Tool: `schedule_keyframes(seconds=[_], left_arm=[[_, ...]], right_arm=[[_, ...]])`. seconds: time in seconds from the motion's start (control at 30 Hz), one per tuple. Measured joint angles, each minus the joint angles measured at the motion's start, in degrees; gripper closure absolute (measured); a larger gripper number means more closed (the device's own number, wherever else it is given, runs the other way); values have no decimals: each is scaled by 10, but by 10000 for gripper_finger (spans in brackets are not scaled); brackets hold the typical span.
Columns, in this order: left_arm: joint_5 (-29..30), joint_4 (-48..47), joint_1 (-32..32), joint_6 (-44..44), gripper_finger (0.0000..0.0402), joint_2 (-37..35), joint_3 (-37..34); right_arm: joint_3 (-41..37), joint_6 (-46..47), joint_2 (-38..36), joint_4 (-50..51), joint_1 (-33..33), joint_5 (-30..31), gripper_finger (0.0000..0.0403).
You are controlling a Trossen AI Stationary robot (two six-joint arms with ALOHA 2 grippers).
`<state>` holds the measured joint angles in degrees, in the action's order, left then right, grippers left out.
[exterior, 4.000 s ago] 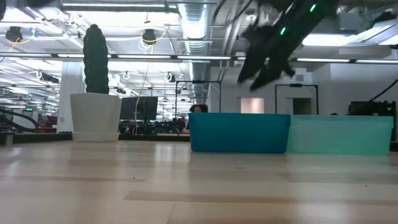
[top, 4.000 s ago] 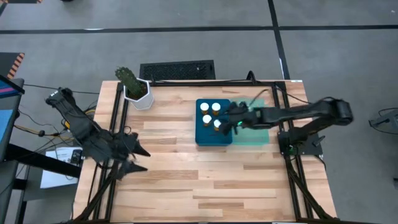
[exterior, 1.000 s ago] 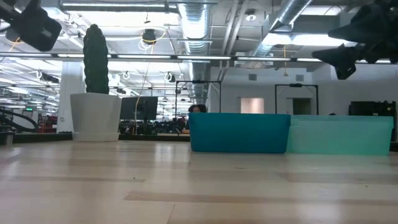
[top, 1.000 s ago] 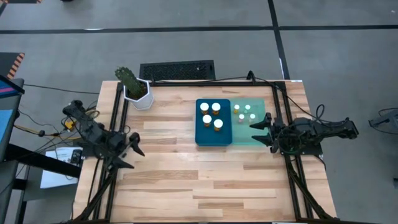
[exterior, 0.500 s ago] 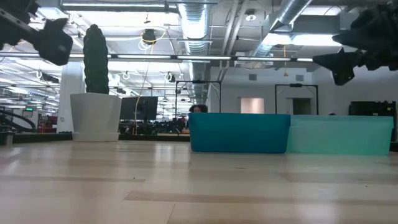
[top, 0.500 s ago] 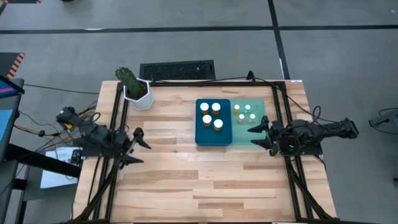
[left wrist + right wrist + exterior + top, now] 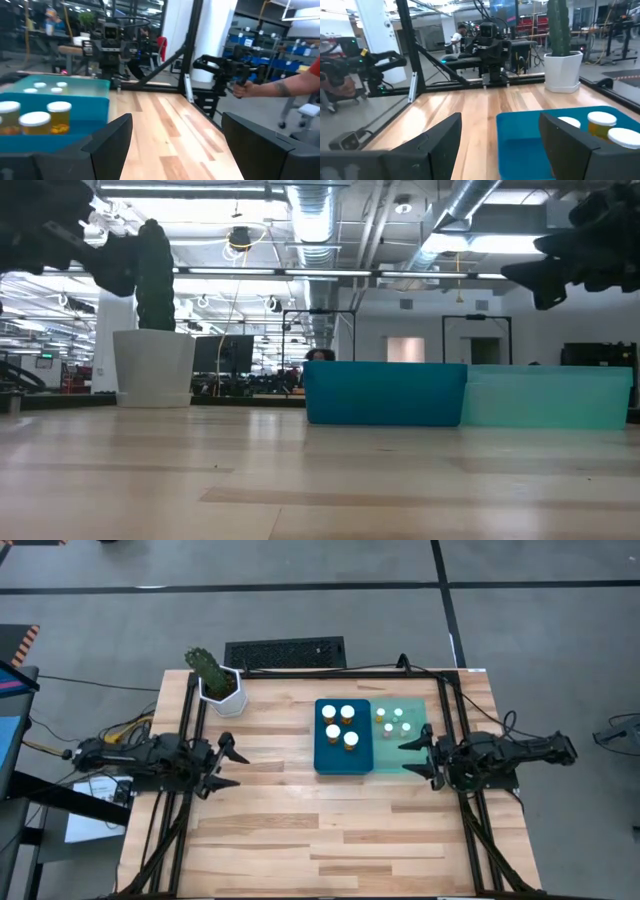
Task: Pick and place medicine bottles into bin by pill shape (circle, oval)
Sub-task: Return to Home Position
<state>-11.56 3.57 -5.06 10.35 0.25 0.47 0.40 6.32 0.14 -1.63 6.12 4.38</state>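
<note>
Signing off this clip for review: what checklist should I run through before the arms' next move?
1. Left tool open, empty: ok.
2. Right tool open, empty: ok.
3. Right tool raised above green bin rim: ok.
4. Medicine bottles all in bins, four caps in blue bin, four in green: ok.
5. Pill shapes match bins: cannot tell.
</note>
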Motion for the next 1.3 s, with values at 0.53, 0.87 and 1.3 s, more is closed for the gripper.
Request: schedule_keyframes(seconds=[0.53, 0.87, 1.3], left_arm=[[11, 0, 18, -7, 102, 0, -1], [50, -6, 18, 25, 102, 0, -1], [82, -13, 18, 28, 102, 0, -1]], right_arm=[[-1, -19, 3, 0, -18, 0, 126], [-1, -18, 3, 0, -18, 0, 126], [-1, -18, 3, -1, -18, 1, 127]])
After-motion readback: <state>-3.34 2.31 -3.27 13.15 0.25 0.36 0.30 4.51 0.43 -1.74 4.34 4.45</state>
